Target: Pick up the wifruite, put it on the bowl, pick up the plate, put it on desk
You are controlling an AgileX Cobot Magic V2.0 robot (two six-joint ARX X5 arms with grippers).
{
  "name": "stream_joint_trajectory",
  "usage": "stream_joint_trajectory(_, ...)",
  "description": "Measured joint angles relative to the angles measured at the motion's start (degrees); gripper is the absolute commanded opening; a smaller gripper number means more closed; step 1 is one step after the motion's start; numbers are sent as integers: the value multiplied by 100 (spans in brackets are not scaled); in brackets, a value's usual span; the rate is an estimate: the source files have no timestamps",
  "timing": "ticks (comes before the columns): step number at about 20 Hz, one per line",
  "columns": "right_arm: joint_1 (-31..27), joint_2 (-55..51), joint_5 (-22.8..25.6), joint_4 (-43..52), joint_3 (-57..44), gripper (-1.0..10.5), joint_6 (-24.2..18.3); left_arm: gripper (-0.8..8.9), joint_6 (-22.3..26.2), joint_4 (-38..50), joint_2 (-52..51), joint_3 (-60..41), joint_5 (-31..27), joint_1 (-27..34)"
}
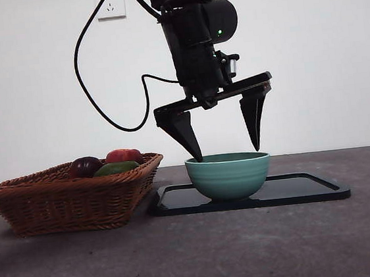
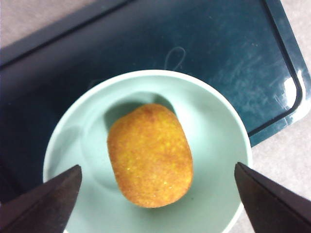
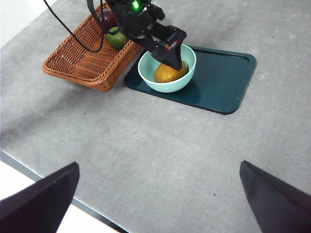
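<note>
While the wifruite (image 2: 149, 155) lies inside the bowl (image 1: 229, 175), directly below the left end effector (image 1: 229, 154), that end effector is held spread wide and empty above the rim. The right end effector (image 3: 160, 194) is kept released, well apart.

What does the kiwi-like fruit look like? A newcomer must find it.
Find the dark rectangular tray beside the wicker basket. On it stands a mint-green bowl; inside lies the small oval orange-brown fruit, matte-skinned, unlike the basket's purple, red and green fruits.
</note>
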Motion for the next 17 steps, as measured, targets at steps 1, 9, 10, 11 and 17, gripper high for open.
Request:
stream_joint_trajectory(1, 0, 0, 0, -2, 0, 547, -2, 486, 0, 9, 0, 0, 0, -4)
stream_joint_trajectory(9, 0, 0, 0, 0, 0, 547, 0, 485, 142, 61, 186, 0, 2, -15)
stream_joint_trajectory(10, 0, 0, 0, 0, 0, 547, 0, 485, 149, 101, 186, 0, 0, -15)
stream_joint_trajectory(11, 0, 0, 0, 0, 0, 547, 0, 485, 151, 127, 186, 0, 2, -15)
stream_joint_trajectory(17, 0, 0, 0, 0, 0, 547, 0, 485, 195, 140, 297, 0, 2, -15)
